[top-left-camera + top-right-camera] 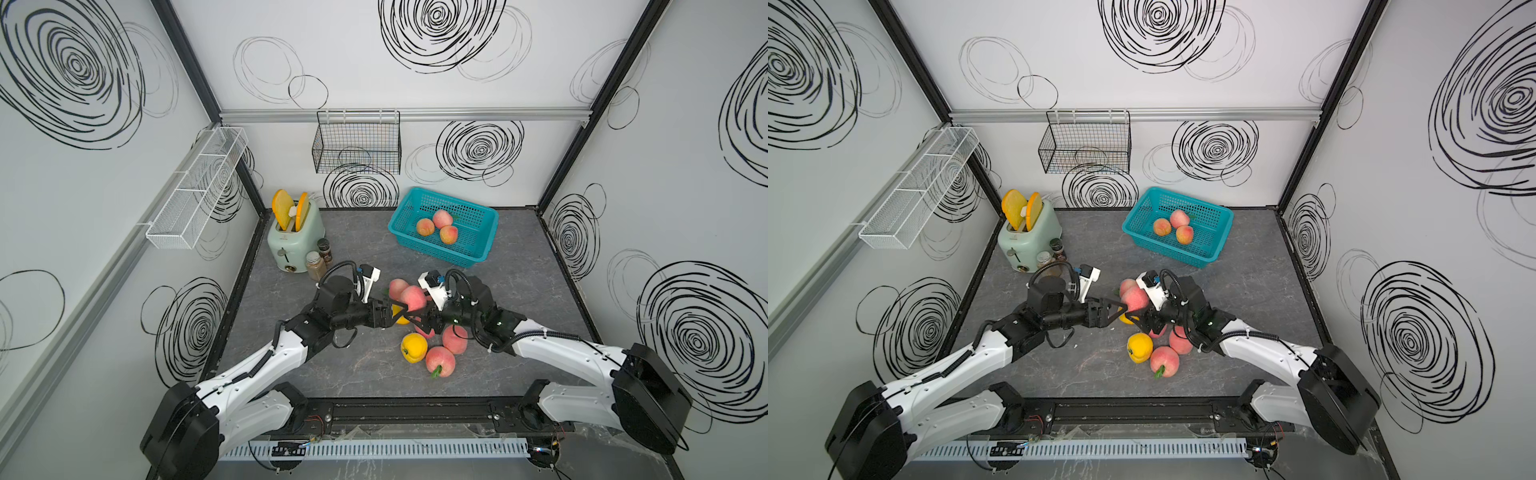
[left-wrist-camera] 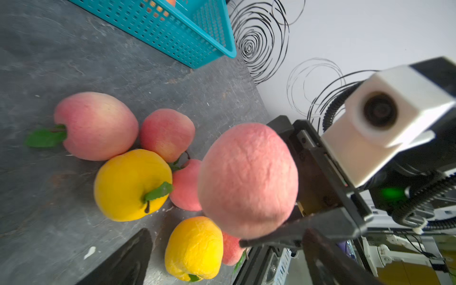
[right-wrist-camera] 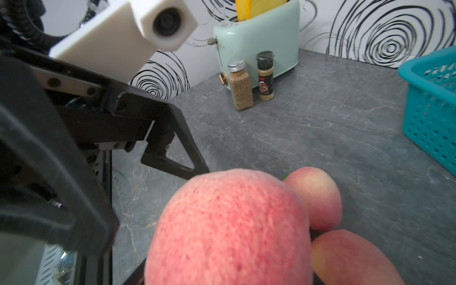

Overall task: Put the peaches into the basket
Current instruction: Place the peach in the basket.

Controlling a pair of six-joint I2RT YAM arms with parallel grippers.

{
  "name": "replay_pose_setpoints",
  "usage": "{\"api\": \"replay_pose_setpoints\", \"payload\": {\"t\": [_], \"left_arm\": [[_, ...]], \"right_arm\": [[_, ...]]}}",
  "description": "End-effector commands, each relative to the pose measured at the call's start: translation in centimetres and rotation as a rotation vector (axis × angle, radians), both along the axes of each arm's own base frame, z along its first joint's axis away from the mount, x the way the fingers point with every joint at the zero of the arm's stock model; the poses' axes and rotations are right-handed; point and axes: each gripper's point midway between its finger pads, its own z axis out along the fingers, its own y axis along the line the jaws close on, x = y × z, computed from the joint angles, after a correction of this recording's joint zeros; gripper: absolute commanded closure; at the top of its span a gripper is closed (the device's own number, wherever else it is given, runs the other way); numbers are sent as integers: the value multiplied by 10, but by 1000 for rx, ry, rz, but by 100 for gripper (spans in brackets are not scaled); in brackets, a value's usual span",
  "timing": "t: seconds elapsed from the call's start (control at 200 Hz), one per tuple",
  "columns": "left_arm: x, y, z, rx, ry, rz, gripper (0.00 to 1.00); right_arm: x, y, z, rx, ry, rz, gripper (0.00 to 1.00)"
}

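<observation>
Turquoise mesh basket (image 1: pixel 457 254) sits upright, far right-centre of the tabletop (image 1: pixel 353 374), with three pink-orange peaches (image 1: pixel 425 227) inside. Pink raised peach (image 1: pixel 413 298) is mid-tabletop over a touching cluster: pink ones and two yellow peaches (image 1: pixel 414 348).

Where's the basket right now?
In both top views the basket sits at the far side of the table, right of centre, near the back wall and right of the toaster, with three peaches inside.

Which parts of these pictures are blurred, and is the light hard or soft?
Right wrist view: the held peach near the lens is soft, the spice jars sharp. Left wrist view: the white camera block is blurred. Both top views: sharp throughout, soft even light, only faint shadows on the table.
</observation>
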Motion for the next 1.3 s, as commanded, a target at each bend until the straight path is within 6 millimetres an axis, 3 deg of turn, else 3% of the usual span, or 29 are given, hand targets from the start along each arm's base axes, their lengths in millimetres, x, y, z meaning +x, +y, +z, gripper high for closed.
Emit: {"api": "replay_pose_setpoints", "payload": {"t": [0.0,0.255,0.585,0.805,1.035,1.296], "left_arm": [[8,10,15,9,-46,9,1],[24,17,13,89,-84,40,2],[36,13,2,161,-139,50,2],[40,15,-5,206,-150,55,2],[47,12,-2,198,-157,67,2],[54,8,1,199,-164,74,1]], "right_arm": [[15,-4,12,30,14,-30,31],[68,-20,24,-5,3,-135,31],[188,-60,33,-34,-7,-355,31],[251,-69,38,-67,-42,-429,31],[297,-76,36,-94,-51,-482,31],[322,-78,22,-126,-46,-497,31]]}}
